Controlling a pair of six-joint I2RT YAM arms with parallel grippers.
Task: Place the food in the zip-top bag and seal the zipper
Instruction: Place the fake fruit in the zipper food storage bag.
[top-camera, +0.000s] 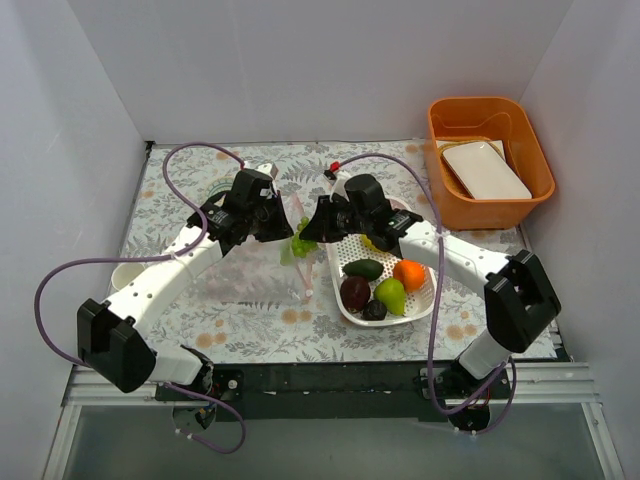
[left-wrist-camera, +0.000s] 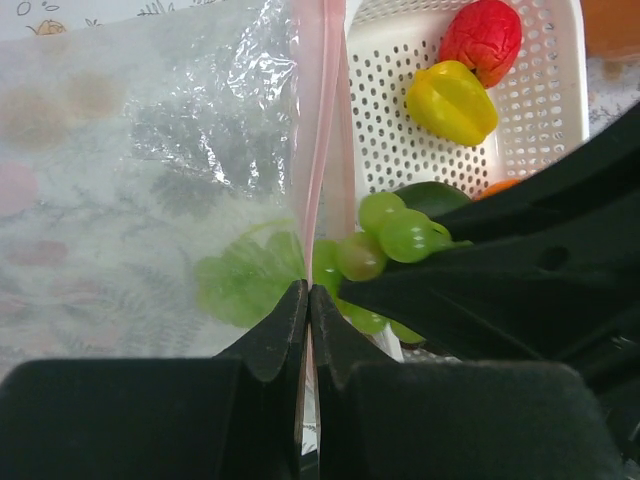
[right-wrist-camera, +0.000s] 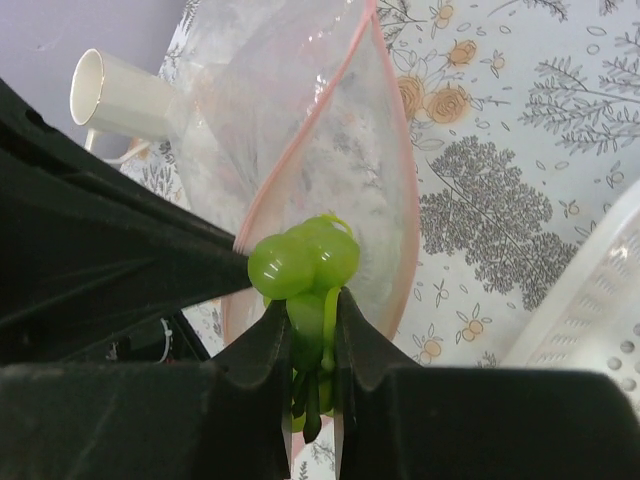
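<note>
The clear zip-top bag (top-camera: 262, 272) lies left of the white basket (top-camera: 420, 305). My left gripper (top-camera: 284, 226) is shut on the bag's pink zipper strip (left-wrist-camera: 322, 150) and holds one lip of the mouth up. My right gripper (top-camera: 311, 232) is shut on the green grapes (right-wrist-camera: 305, 258) and holds them at the open bag mouth (right-wrist-camera: 320, 150); the grapes also show in the left wrist view (left-wrist-camera: 388, 236). The basket holds an avocado (top-camera: 363, 268), an orange (top-camera: 409, 273), a pear (top-camera: 391, 295), a plum (top-camera: 355, 292), a yellow piece (left-wrist-camera: 452, 100) and a red fruit (left-wrist-camera: 482, 38).
An orange bin (top-camera: 490, 120) with a white tray (top-camera: 487, 170) in it stands at the back right. A white cup (right-wrist-camera: 120, 95) lies left of the bag. White walls close in the table on three sides.
</note>
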